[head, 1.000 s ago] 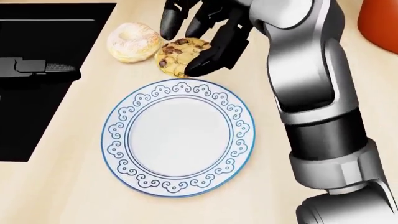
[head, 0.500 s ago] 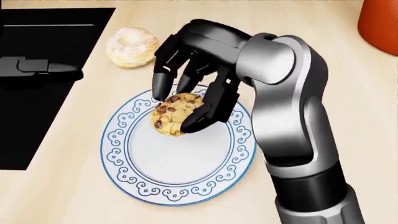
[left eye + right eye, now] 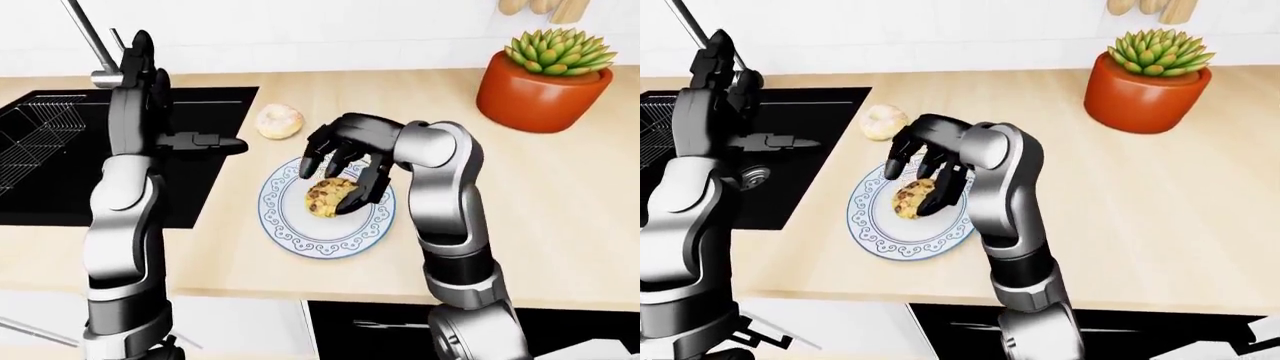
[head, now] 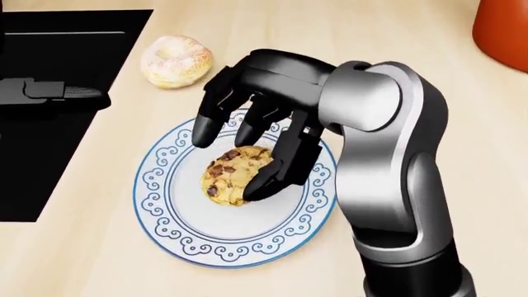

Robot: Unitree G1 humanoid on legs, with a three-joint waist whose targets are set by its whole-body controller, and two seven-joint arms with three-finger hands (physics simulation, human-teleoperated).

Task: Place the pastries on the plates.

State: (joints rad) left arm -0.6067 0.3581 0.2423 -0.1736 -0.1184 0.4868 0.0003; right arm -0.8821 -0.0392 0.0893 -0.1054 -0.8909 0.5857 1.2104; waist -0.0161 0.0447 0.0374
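A chocolate-chip cookie [image 4: 225, 178] lies on the white plate with a blue scroll rim [image 4: 165, 223] in the middle of the head view. My right hand [image 4: 231, 162] hangs over it. Its fingers [image 4: 203, 133] are spread and stand clear of the cookie's top edge, while the thumb [image 4: 268, 179] rests against its right side. A sugared doughnut [image 4: 176, 60] lies on the wooden counter above and left of the plate. My left hand [image 3: 205, 142] is held out flat and empty over the sink's right edge.
A black sink [image 3: 40, 150] with a faucet [image 3: 95, 45] fills the left of the eye views. An orange pot with a succulent [image 3: 540, 90] stands at the counter's upper right. The counter edge runs along the bottom of the eye views.
My right hand carried the cookie from beside the doughnut down onto the plate. Its fingers have now spread away from the cookie. The left arm has not moved.
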